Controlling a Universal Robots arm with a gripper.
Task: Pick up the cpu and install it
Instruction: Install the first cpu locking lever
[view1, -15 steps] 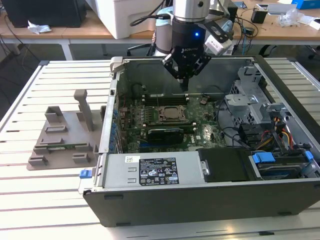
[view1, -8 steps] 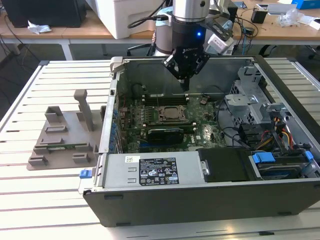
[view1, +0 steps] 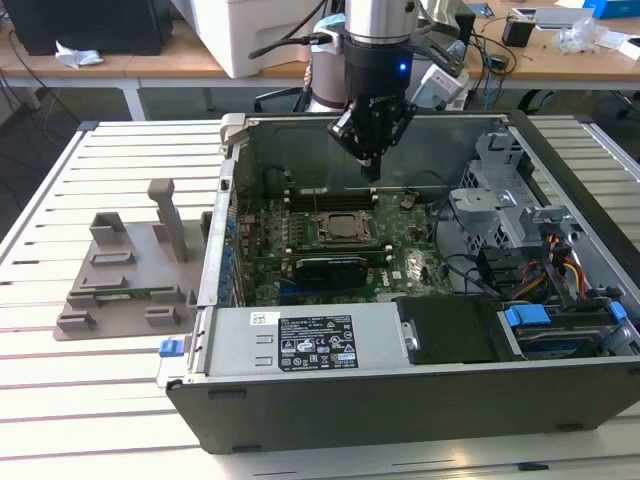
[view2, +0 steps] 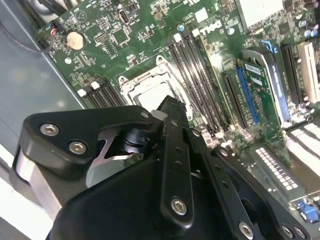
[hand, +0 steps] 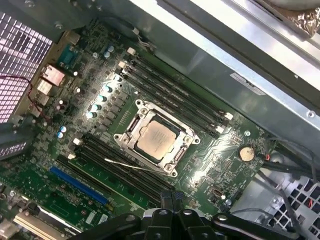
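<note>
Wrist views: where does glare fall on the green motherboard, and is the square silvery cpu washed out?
First wrist view: glare whitens the green motherboard beside the metal-framed socket, but the square silvery cpu is evenly lit; second wrist view: it looks pale, partly behind the black gripper.

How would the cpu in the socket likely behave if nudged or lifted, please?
The cpu looks a flat, metal-topped square, so probably stiff. Its smooth top may be slippery. Lying flat in the socket, it seems unlikely to roll.
</note>
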